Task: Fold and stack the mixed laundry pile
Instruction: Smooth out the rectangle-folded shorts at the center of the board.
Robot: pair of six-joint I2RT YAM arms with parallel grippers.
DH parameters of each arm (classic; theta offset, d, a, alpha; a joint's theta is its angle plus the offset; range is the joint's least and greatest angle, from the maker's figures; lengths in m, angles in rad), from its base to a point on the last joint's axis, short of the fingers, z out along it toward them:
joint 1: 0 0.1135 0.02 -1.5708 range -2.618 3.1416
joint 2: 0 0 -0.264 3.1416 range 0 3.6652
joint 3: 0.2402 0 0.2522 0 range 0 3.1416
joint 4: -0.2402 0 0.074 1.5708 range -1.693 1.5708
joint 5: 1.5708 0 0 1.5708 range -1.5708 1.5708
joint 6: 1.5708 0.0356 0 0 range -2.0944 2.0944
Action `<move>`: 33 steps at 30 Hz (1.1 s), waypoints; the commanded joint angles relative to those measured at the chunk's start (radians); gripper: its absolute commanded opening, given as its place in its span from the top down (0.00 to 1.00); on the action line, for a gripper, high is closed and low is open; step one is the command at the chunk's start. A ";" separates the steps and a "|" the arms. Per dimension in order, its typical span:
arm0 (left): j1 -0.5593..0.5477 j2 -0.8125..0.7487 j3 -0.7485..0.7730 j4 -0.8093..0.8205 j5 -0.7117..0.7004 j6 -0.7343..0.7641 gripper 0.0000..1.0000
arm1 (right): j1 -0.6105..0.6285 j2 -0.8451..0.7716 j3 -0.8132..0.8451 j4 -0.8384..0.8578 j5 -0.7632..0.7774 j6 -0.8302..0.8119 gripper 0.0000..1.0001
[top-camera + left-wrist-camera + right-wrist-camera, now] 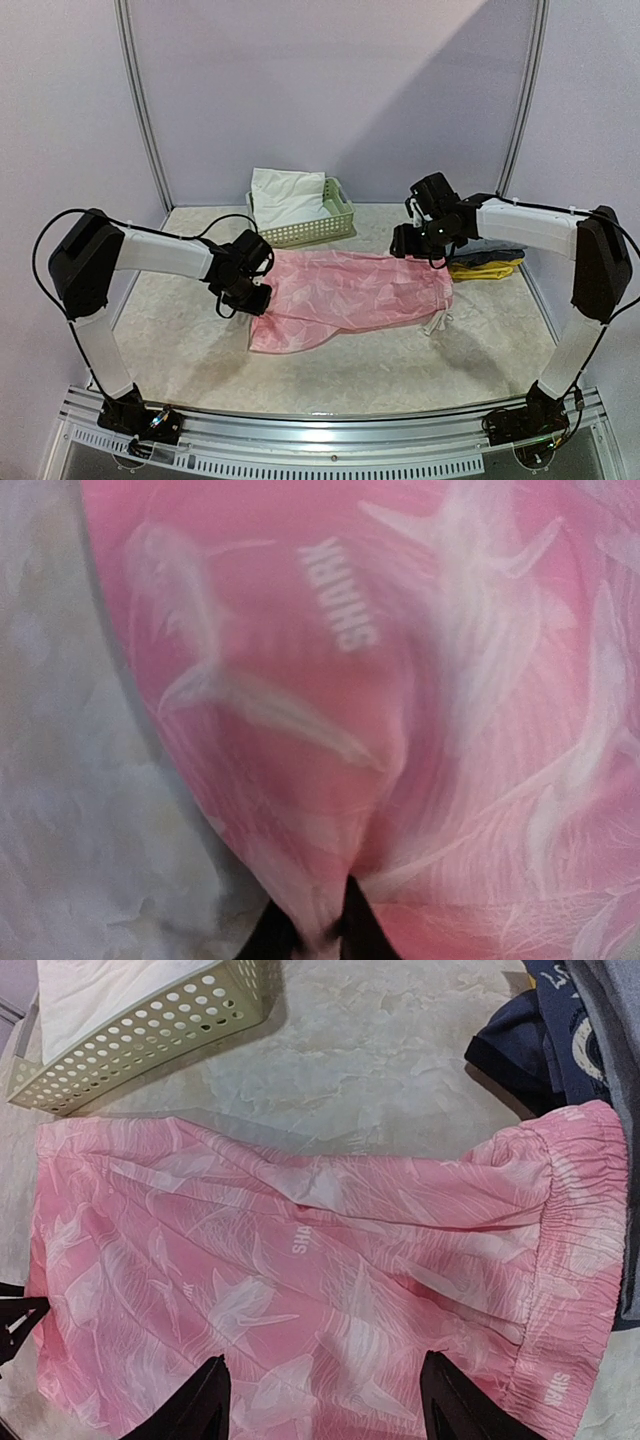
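Observation:
The thin pink piece (350, 292), printed with pale sharks, lies spread flat across the middle of the table, its white drawstring ties (438, 318) trailing off the right end. At its left edge, my left gripper (252, 296) is shut on the cloth; in the left wrist view the pink fabric (330, 700) bunches into the black fingertips (365, 935). My right gripper (413, 241) hovers above the upper right of the pink piece (320, 1250), partly open with nothing between its fingers (200, 1405). The white piece (285, 193) lies in the basket.
The pale green lattice basket (305, 234) stands at the back centre, just beyond the pink piece. Folded dark blue and yellow clothes (490, 262) sit at the right under my right arm. Bare marbled tabletop (400, 360) runs along the front.

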 commanded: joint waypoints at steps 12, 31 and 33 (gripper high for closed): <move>-0.051 -0.105 -0.163 -0.086 -0.021 -0.066 1.00 | 0.001 0.042 -0.011 -0.018 0.022 -0.016 0.34; -0.047 -0.324 -0.265 -0.259 -0.334 -0.204 0.19 | -0.014 0.113 0.039 0.003 -0.080 -0.087 0.17; -0.047 -0.334 -0.239 -0.254 -0.363 -0.192 0.12 | -0.026 0.126 0.049 0.010 -0.084 -0.088 0.15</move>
